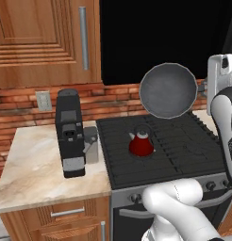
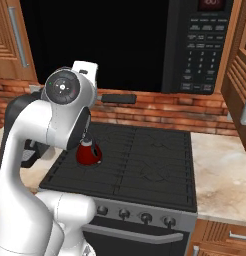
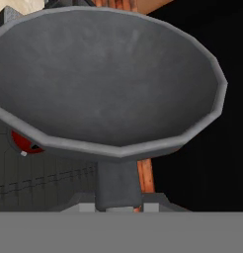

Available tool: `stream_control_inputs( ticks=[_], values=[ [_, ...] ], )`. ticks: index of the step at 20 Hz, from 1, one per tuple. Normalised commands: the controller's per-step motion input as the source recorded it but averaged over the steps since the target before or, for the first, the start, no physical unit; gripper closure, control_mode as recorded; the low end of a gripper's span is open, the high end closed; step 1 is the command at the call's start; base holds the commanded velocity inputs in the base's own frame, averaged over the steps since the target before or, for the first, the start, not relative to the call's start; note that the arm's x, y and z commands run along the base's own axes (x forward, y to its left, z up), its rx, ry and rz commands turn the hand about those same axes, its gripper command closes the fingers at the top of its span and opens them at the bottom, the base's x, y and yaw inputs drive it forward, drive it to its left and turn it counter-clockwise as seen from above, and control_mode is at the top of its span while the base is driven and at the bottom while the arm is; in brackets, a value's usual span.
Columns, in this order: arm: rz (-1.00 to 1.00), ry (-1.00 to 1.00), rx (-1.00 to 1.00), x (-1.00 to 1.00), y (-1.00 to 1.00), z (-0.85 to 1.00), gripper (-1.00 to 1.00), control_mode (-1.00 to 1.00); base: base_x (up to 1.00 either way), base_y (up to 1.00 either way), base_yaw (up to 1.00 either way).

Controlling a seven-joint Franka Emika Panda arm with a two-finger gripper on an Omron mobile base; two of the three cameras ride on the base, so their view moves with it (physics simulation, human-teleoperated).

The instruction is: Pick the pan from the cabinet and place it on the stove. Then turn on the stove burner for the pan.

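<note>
Pan [image 1: 168, 90] aloft over stove [image 1: 160, 146].
My arm reaches high; my pincer [image 3: 118, 205] clamps narrowly on the pan's handle [image 3: 117, 185], above the red kettle [image 1: 141, 141].

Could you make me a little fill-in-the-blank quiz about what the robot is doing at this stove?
1. The gripper holds the pan by its ____.
2. The pan is in the air above the ____.
3. On the grates stands a red ____.
4. On the counter left of the stove stands a black ____ machine.

Missing words: handle; stove; kettle; coffee
</note>
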Motion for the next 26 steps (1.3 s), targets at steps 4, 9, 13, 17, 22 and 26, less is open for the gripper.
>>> stream_control_inputs(
  ticks=[4,9,13,17,22,26],
  values=[
    [0.00,0.00,0.00,0.00,0.00,0.00,1.00,1.00,0.32,0.00,0.00],
    [0.00,0.00,0.00,0.00,0.00,0.00,1.00,1.00,0.34,0.01,0.00],
    [0.00,0.00,0.00,0.00,0.00,0.00,1.00,1.00,0.36,0.01,0.00],
    [0.00,0.00,0.00,0.00,0.00,0.00,1.00,1.00,0.43,0.03,0.00],
    [0.00,0.00,0.00,0.00,0.00,0.00,1.00,1.00,0.44,0.04,0.00],
    [0.00,0.00,0.00,0.00,0.00,0.00,1.00,1.00,0.39,0.03,0.00]
  ],
)
